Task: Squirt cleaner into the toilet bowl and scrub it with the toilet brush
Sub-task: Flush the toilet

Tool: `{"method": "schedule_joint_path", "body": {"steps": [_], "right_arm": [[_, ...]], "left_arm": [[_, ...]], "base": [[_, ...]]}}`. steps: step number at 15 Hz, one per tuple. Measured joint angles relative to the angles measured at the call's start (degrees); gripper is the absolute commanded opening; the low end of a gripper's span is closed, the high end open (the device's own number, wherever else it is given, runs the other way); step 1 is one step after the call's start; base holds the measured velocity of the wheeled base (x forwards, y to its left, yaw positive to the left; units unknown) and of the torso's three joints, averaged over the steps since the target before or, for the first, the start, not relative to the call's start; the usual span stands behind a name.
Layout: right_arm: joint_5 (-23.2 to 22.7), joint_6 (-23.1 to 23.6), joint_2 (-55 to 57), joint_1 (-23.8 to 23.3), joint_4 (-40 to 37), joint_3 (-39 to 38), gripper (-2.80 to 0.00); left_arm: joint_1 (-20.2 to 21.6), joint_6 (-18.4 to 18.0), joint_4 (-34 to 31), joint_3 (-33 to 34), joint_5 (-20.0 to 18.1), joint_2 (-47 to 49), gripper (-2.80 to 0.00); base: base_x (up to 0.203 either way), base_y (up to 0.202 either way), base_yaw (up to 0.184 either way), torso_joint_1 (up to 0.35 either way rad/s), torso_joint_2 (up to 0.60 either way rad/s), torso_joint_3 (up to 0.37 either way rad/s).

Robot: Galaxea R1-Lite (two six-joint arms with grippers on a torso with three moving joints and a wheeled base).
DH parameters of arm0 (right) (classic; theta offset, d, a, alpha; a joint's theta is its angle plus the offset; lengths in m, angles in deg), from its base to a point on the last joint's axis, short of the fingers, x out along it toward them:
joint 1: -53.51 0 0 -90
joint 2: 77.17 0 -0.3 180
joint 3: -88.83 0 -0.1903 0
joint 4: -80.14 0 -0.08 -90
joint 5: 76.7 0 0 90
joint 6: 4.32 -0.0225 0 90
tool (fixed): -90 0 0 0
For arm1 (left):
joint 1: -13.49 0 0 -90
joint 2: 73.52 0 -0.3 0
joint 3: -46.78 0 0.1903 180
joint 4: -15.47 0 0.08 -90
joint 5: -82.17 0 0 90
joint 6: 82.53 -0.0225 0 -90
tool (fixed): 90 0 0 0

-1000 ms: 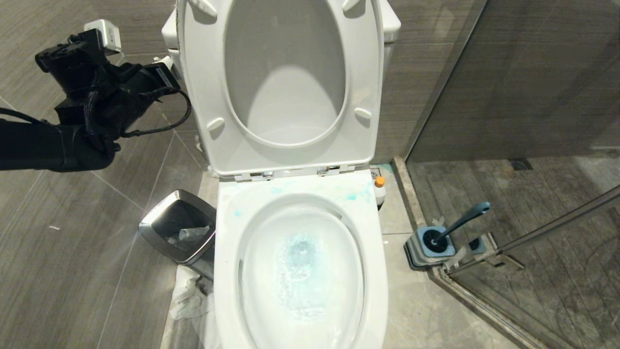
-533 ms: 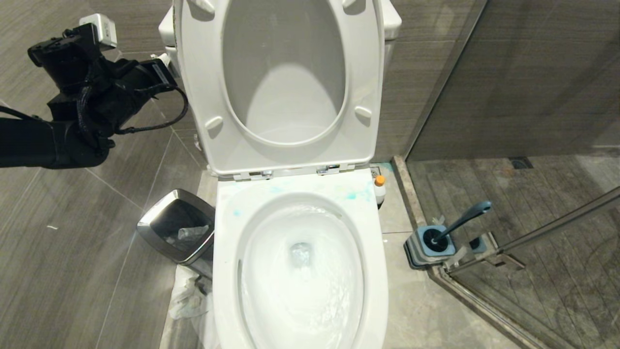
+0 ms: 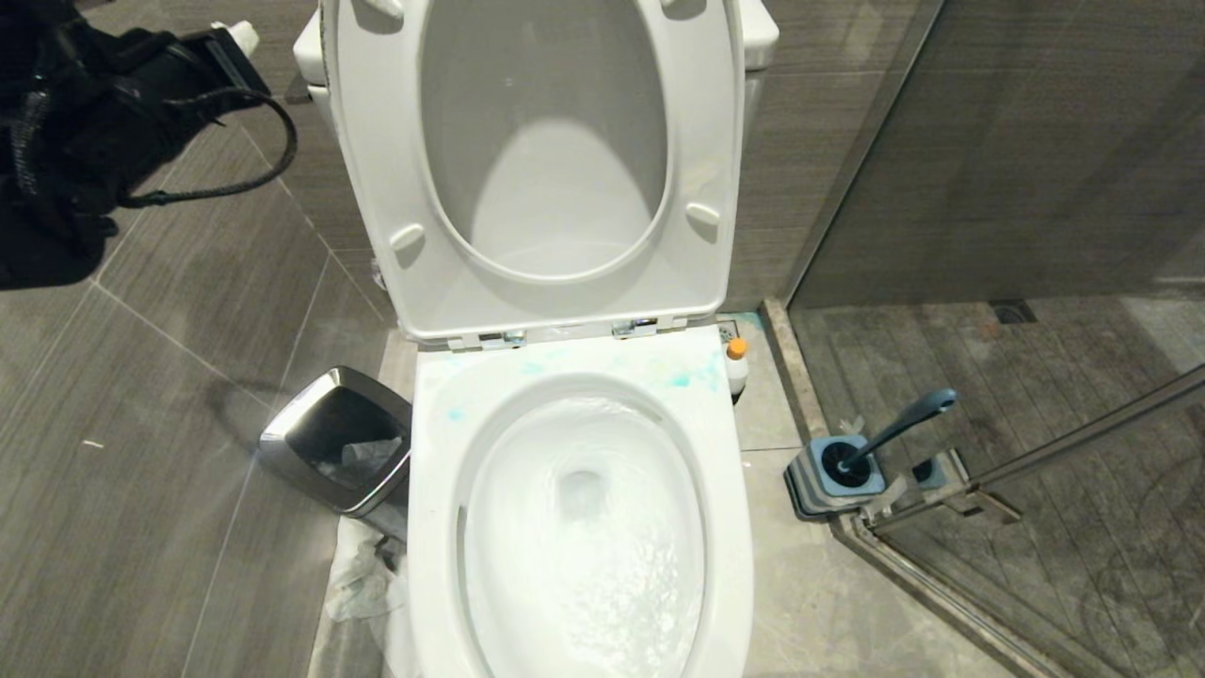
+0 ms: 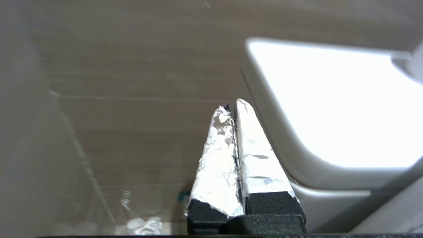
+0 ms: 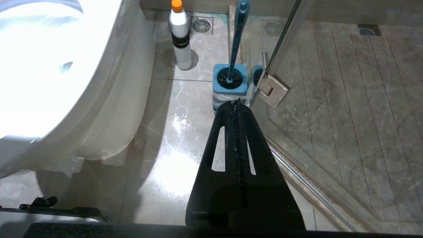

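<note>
The toilet bowl [image 3: 442,527] is glossy white ceramic, its raised seat [image 3: 377,188] smooth white plastic. At lower left the bin [image 3: 282,443] has a shiny steel rim, with crumpled thin white plastic [image 3: 362,579] under it. The floor [image 3: 141,527] is glossy grey tile. The left gripper [image 4: 231,109] has fingers wrapped in creased, shiny foil; the right gripper [image 5: 236,102] is rough matt black plastic. The brush [image 3: 904,424] handle is smooth plastic, beside clear glass [image 3: 1036,169].

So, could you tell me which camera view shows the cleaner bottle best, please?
The right wrist view: the cleaner stands there whole, orange cap to base, on the floor beside the toilet bowl. The head view shows only its top behind the bowl's rim; the left wrist view shows none of it.
</note>
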Motion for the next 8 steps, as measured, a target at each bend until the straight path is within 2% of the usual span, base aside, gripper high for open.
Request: {"method": "schedule_joint_path", "body": {"steps": [4,6,8], "right_arm": [[-0.01,0.02,0.00,0.00,0.03,0.00,-2.80],[0.02,0.04,0.00,0.00,0.02,0.00,-2.80],[0.00,0.02,0.00,0.00,0.04,0.00,-2.80]], "left_arm": [[2.00,2.54,-7.72,-0.38,-1.01,-7.65,-2.80],[2.22,3.07,-11.75,-1.00,-5.08,-10.69,-2.80],[2.30,6.01,-13.04,-1.64,-9.74,-12.75,-2.80]], "base": [[0.000,0.000,0.000,0.000,0.00,0.000],[0.000,0.000,0.000,0.000,0.00,0.000],[0.000,0.000,0.000,0.000,0.00,0.000]]}}
